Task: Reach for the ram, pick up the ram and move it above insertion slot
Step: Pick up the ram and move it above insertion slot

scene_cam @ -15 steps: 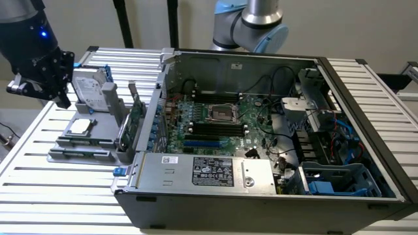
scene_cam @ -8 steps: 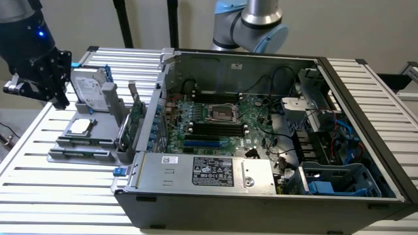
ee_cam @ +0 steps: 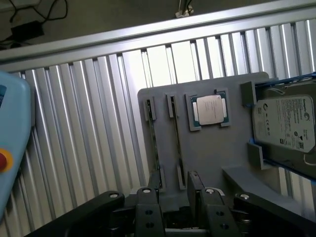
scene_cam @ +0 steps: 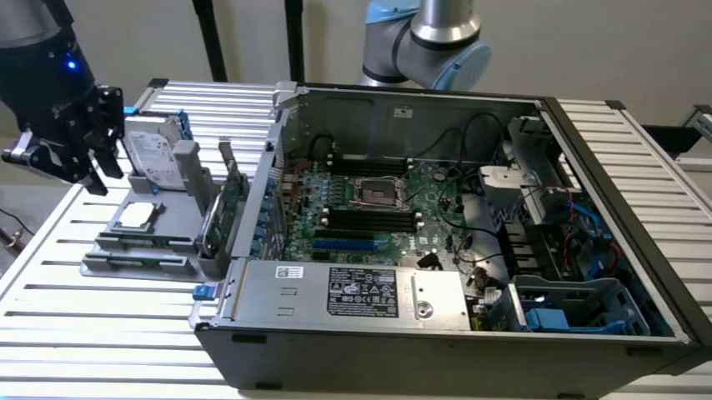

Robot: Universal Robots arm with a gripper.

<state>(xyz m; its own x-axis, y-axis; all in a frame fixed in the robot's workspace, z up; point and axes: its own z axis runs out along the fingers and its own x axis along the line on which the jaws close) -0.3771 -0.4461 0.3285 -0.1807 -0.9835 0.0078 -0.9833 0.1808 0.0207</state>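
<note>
Gripper [scene_cam: 102,179]: fingers part open and holding nothing. It hangs above the tray [scene_cam: 133,258], on the side where the drive [scene_cam: 150,154] stands.
Ram [ee_cam: 176,143]: stands on edge in a tray groove, the one just beside the CPU [ee_cam: 210,109]. It shows as a thin dark line and is not yet gripped.
Card [ee_cam: 152,143]: in the next tray groove, on the ram's side away from the CPU and parallel to the ram.
Key relation: the ram lies below the gripper [ee_cam: 172,185]. Its long axis runs straight along the groove, in line with the gap between the fingers [ee_cam: 148,207], so one finger sits to each side of that line. By my reading, closing would press on the ram's flat faces.
Contact: none visible; gripper and ram are apart.
Slots [scene_cam: 368,218]: black, on the board inside the case [scene_cam: 445,333], well apart from the tray across the case wall.
Stage: reaching, as I judge it.
</note>
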